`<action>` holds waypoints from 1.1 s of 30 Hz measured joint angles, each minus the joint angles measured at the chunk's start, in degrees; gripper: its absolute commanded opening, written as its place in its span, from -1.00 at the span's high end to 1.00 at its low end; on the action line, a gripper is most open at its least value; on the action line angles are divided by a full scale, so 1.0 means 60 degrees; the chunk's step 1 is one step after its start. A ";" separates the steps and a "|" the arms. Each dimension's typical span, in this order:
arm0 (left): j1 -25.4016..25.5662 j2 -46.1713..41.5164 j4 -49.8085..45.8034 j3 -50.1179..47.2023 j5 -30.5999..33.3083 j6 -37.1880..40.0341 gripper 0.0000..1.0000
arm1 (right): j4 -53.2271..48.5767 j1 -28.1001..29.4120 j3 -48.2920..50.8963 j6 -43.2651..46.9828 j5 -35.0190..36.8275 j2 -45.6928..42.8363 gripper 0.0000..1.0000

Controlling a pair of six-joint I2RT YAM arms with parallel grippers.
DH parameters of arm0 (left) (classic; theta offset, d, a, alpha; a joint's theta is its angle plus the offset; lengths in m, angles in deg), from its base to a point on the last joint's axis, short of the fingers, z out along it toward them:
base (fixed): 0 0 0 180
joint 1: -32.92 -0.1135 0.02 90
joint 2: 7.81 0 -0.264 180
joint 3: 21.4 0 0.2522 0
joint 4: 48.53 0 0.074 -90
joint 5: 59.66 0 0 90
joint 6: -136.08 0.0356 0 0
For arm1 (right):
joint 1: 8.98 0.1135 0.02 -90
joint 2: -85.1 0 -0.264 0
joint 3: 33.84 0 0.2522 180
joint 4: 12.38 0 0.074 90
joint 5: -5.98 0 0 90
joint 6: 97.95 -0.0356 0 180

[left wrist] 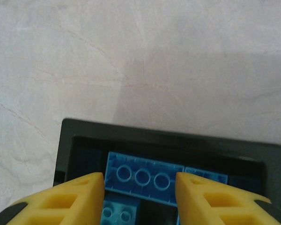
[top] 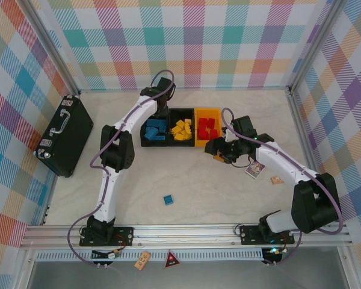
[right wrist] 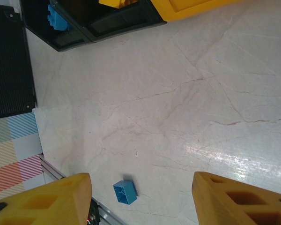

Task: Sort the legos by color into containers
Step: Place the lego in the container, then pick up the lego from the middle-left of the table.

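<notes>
Where the three containers (top: pixel 168 143) run left to right across the desk (top: pixel 228 198), the left black bin (left wrist: pixel 168 138) holds blue legos (top: pixel 154 130), one long brick (left wrist: pixel 143 177) lying crosswise, studs down, beneath left fingers (left wrist: pixel 79 197), parted and empty. Stray blue lego (top: pixel 168 199) on desk; right fingers (right wrist: pixel 61 197) wide, empty.

Top cam overhead; L wrist close, R wrist farther, both see blue-lego bin (left wrist: pixel 168 137).

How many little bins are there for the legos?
3, in a row: left black bin with blue bricks, middle black bin with yellow bricks, right yellow-orange bin with red bricks. None seems hidden.
</notes>
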 measured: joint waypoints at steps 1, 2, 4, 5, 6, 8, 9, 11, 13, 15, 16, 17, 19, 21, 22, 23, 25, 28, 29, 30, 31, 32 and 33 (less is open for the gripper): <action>0.0018 -0.0095 -0.0011 -0.0153 -0.0011 0.0000 0.13 | 0.0004 0.0000 0.0000 0.0000 0.0000 0.0000 -0.17; 0.0044 -0.0248 0.0011 -0.0364 -0.0076 0.0000 0.13 | 0.0004 0.0000 0.0000 0.0000 -0.0004 0.0000 -0.17; 0.0087 -0.0721 0.0000 -0.0969 -0.0266 -0.0011 0.13 | 0.0004 0.0000 0.0000 0.0007 -0.0007 0.0000 -0.17; 0.0127 -0.1045 0.0029 -0.1333 -0.0382 -0.0033 0.13 | 0.0004 0.0000 0.0000 0.0011 -0.0004 0.0000 -0.17; 0.0186 -0.1446 0.0062 -0.1785 -0.0550 -0.0055 0.13 | 0.0004 0.0000 0.0000 0.0040 -0.0007 0.0000 -0.17; 0.0321 -0.2233 0.0124 -0.2594 -0.0867 -0.0124 0.12 | -0.0004 0.0000 0.0000 0.0120 -0.0004 0.0000 -0.17; 0.0401 -0.2714 0.0208 -0.3078 -0.1075 -0.0219 0.12 | -0.0015 0.0004 -0.0004 0.0182 -0.0004 0.0000 -0.17; 0.0525 -0.3555 0.0270 -0.3869 -0.1490 -0.0364 0.11 | -0.0080 0.0011 -0.0004 0.0375 -0.0015 0.0000 -0.17; 0.0623 -0.4266 0.0270 -0.4554 -0.1934 -0.0554 0.11 | -0.0189 0.0011 -0.0007 0.0619 -0.0040 0.0007 -0.17; 0.0696 -0.4911 0.0259 -0.5264 -0.2459 -0.0769 0.06 | -0.0350 0.0018 -0.0051 0.0911 -0.0055 0.0022 -0.18; 0.0718 -0.5118 0.0248 -0.5537 -0.2659 -0.0867 0.03 | -0.0433 0.0022 -0.0098 0.1067 -0.0058 0.0033 -0.18; 0.0761 -0.5340 0.0237 -0.5869 -0.2900 -0.1009 0.02 | -0.0514 0.0029 -0.0164 0.1235 -0.0080 0.0051 -0.18; 0.0820 -0.5694 0.0240 -0.6521 -0.3319 -0.1279 -0.02 | -0.0608 0.0062 -0.0277 0.1592 -0.0102 0.0080 -0.18; 0.0907 -0.6036 0.0251 -0.7238 -0.3748 -0.1588 -0.03 | -0.0670 0.0120 -0.0317 0.1967 -0.0117 0.0080 -0.18; 0.0991 -0.6175 0.0244 -0.7541 -0.3912 -0.1752 -0.04 | -0.0714 0.0149 -0.0317 0.2120 -0.0117 0.0080 -0.18; 0.1122 -0.6317 0.0240 -0.7858 -0.4095 -0.1920 -0.05 | -0.0765 0.0208 -0.0313 0.2310 -0.0117 0.0080 -0.18; 0.1450 -0.6524 0.0248 -0.8324 -0.4324 -0.2240 -0.09 | -0.0790 0.0368 -0.0310 0.2634 -0.0120 0.0066 -0.19; 0.1974 -0.6838 0.0284 -0.8954 -0.4583 -0.2747 -0.17 | -0.0787 0.0765 -0.0208 0.3075 -0.0109 -0.0055 -0.21; 0.2142 -0.6951 0.0299 -0.9187 -0.4623 -0.2929 -0.18 | -0.0794 0.0943 -0.0138 0.3187 -0.0080 -0.0135 -0.21; 0.2280 -0.7038 0.0310 -0.9380 -0.4659 -0.3093 -0.22 | -0.0794 0.1111 -0.0084 0.3286 -0.0044 -0.0208 -0.22; 0.2430 -0.7111 0.0321 -0.9581 -0.4707 -0.3300 -0.26 | -0.0794 0.1308 -0.0029 0.3377 0.0000 -0.0284 -0.22; 0.2572 -0.7158 0.0364 -0.9777 -0.4747 -0.3493 -0.32 | -0.0790 0.1472 0.0025 0.3402 0.0033 -0.0342 -0.22; 0.2681 -0.7187 0.0404 -0.9930 -0.4761 -0.3657 -0.36 | -0.0772 0.1588 0.0091 0.3421 0.0062 -0.0382 -0.22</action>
